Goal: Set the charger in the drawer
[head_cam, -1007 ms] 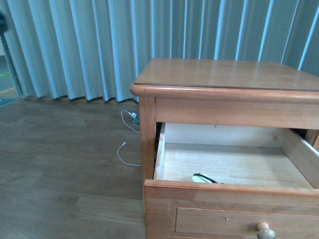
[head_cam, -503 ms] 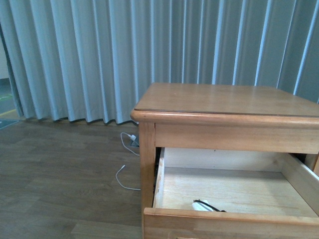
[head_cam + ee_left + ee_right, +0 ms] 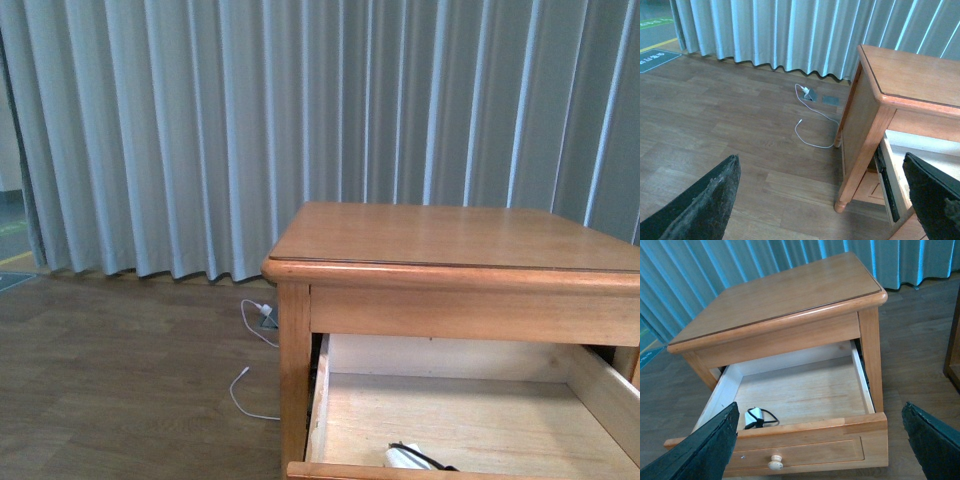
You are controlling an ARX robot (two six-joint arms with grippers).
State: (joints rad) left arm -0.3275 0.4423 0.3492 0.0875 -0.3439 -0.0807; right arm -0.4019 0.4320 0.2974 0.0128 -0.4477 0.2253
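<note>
**Presently: charger lodged in upper drawer, both tools empty**

Item 1, charger (image 3: 756,417). White cube with its black lead looped beside it, lying on the pale floor of the drawer (image 3: 810,390), close behind the drawer front and toward the left side in the front view. Only its top edge showed there (image 3: 410,458). I judged it released and at rest, so the placing itself looked done.

Item 2, drawer. Pulled well out of the nightstand (image 3: 785,295), pale knob (image 3: 774,461) facing me. It stood open, I supposed, because the drop needed clear access from above. The task sentence did not ask for closing.

Item 3, right gripper (image 3: 820,407). Jaws wide apart, nothing between them, poised above and in front of the open drawer and looking down into it. I read this as a cleared, post-release stance.

Item 4, left gripper (image 3: 820,159). Jaws likewise apart and empty, held out beside the nightstand over the wooden floor (image 3: 715,120), away from the work.

Item 5, surroundings. Thin white cable (image 3: 812,130) lay on the floor near the curtain (image 3: 200,130), untouched and no part of the job. Neither arm showed in the front view.
</note>
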